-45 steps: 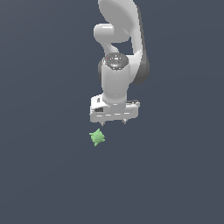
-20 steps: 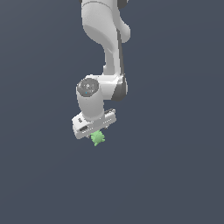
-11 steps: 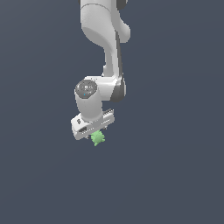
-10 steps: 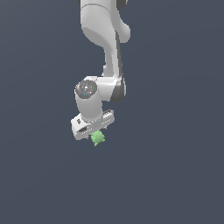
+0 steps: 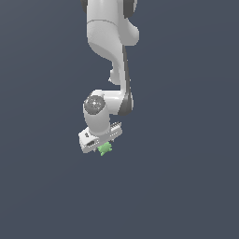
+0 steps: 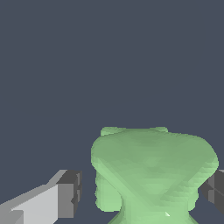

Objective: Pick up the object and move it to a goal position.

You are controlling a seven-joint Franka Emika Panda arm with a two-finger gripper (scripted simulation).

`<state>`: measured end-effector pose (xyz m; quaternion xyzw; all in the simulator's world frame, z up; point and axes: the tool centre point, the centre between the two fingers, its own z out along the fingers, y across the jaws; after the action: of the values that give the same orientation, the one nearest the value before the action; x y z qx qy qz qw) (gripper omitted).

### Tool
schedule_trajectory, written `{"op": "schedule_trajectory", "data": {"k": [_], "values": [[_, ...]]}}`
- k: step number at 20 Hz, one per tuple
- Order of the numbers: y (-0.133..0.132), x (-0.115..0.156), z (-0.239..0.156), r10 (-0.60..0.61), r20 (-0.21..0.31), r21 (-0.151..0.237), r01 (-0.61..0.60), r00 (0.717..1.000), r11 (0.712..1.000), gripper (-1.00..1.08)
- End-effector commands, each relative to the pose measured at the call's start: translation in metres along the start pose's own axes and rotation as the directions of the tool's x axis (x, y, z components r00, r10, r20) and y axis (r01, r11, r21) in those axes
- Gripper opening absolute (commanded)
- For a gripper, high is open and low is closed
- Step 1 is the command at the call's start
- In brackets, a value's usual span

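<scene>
The object (image 5: 106, 149) is a small light-green lumpy thing lying on the dark floor directly under the arm's hand. My gripper (image 5: 103, 146) is down over it, fingers on either side. In the wrist view the object (image 6: 153, 170) fills the space between the two dark pads (image 6: 72, 194). The gripper (image 6: 142, 192) is open: a narrow gap shows between one pad and the object, while the other pad (image 6: 214, 188) sits right at the object's edge. The object's underside is hidden.
A plain dark grey floor (image 5: 186, 186) lies all around. The white arm (image 5: 112, 42) rises straight up behind the hand.
Since 2.2 s ago the arm swung over to the object and came down onto it. In the last half second the hand sank a little lower around it; the object has not moved.
</scene>
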<state>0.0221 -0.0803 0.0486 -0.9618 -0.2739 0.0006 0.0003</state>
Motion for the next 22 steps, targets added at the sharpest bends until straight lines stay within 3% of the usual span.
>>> {"op": "schedule_trajectory", "data": {"k": [1,4,5,22], "values": [[0.0,0.001,0.007,-0.001,-0.001,-0.001,0.001,1.0,1.0,1.0],[0.001,0.001,0.008,-0.001,-0.001,-0.001,0.001,1.0,1.0,1.0],[0.001,0.001,0.008,-0.001,-0.001,-0.001,0.001,1.0,1.0,-1.0],[-0.009,0.0,0.005,0.0,-0.001,-0.001,0.0,1.0,1.0,-1.0]]}}
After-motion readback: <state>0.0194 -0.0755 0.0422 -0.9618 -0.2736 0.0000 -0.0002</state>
